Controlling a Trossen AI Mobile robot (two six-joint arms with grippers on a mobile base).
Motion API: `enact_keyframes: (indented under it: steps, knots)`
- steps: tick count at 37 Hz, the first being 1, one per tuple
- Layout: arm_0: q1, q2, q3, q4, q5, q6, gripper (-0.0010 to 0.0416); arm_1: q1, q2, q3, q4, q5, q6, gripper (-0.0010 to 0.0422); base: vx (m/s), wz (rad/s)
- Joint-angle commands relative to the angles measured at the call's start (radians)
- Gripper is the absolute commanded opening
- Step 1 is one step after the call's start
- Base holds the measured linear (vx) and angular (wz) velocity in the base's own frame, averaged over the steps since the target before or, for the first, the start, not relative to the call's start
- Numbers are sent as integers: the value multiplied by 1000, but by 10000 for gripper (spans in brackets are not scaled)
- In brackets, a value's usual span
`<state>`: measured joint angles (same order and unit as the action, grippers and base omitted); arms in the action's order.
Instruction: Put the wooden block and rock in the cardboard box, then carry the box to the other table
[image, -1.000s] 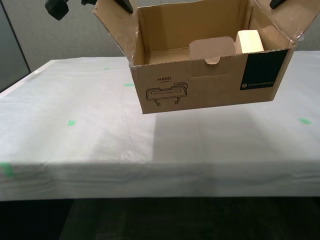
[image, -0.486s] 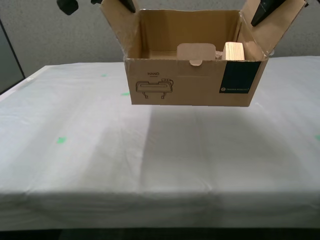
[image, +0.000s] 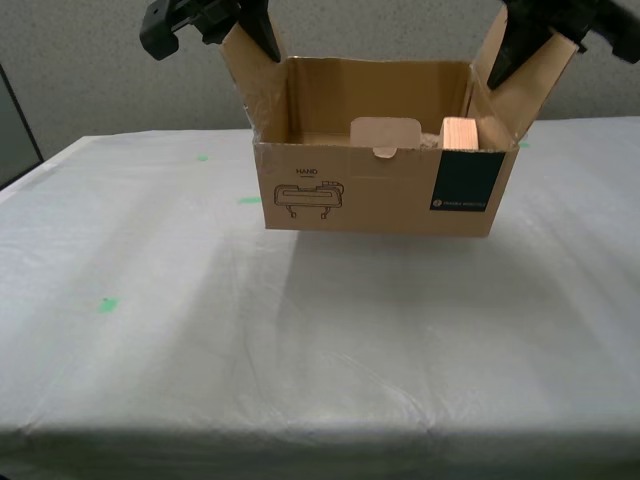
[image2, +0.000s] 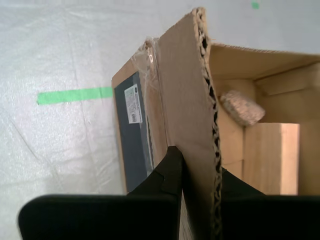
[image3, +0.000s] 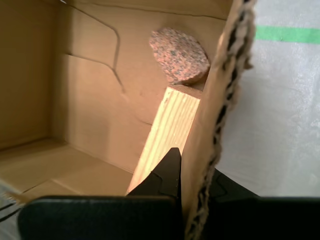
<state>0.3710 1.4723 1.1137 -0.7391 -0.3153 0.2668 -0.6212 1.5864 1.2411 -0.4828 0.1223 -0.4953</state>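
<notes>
The cardboard box (image: 380, 195) hangs low over or rests on the white-cloth table (image: 150, 350); I cannot tell whether it touches. Inside, at the exterior view's right end, the wooden block (image: 460, 133) leans against the wall (image3: 167, 125) with the rock (image3: 180, 55) just behind it (image2: 242, 107). My first gripper (image3: 195, 170) is shut on the flap at the exterior view's right (image: 515, 45). My second gripper (image2: 200, 175) is shut on the opposite flap (image: 250, 30), above a side wall with a dark label.
Green tape marks lie on the cloth: one beside the box (image: 250, 200), one farther back (image: 203, 157), one nearer the front (image: 107, 304). The table's front edge runs along the exterior view's bottom. A grey wall stands behind.
The whole scene has shifted, so the camera has moved. Against the table, the box has come down and farther in over the cloth. Both grippers now show at the flaps.
</notes>
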Motion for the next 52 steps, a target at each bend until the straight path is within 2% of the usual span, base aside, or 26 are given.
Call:
enact_keyframes:
  steps: [1,8,11,16,18,21,25,28,32,36,40,44,52]
  knots:
    - [0,66,43,17,-31,-35,-1,21,13,8,44,21,3,-1,0,0]
    - [-5,161,149,-9,-28,-51,-1,53,31,10,56,30,-2,-1,-12,-8]
    - [-4,166,188,-41,-25,-59,-1,53,46,11,55,47,-2,-1,0,0]
    - [-5,157,247,-89,-19,-65,-1,53,46,10,71,46,-3,-1,-9,0]
    - [-8,156,270,-94,7,-68,-1,53,46,21,74,46,-6,-1,-18,-8]
    - [-11,151,306,-121,64,-90,-1,56,50,45,78,39,-7,-1,-21,-6]
    - [-18,159,345,-138,80,-109,-1,65,90,128,57,48,-8,-1,0,0]
    - [-18,158,357,-138,80,-110,-1,65,148,224,3,69,12,-1,-4,1]
    - [-18,158,369,-138,80,-110,-1,64,229,353,-97,69,54,-1,-1,-42]
    - [-27,160,372,-137,80,-114,-1,64,298,443,-149,69,61,-1,-2,-176]
    - [-50,172,364,-136,80,-119,-1,66,344,485,-163,65,60,-1,-2,-104]
    - [-58,180,352,-119,80,-119,-1,67,363,490,-175,22,66,-1,0,0]
    - [-71,231,351,-95,77,-136,-1,70,367,490,-178,20,70,-1,0,0]
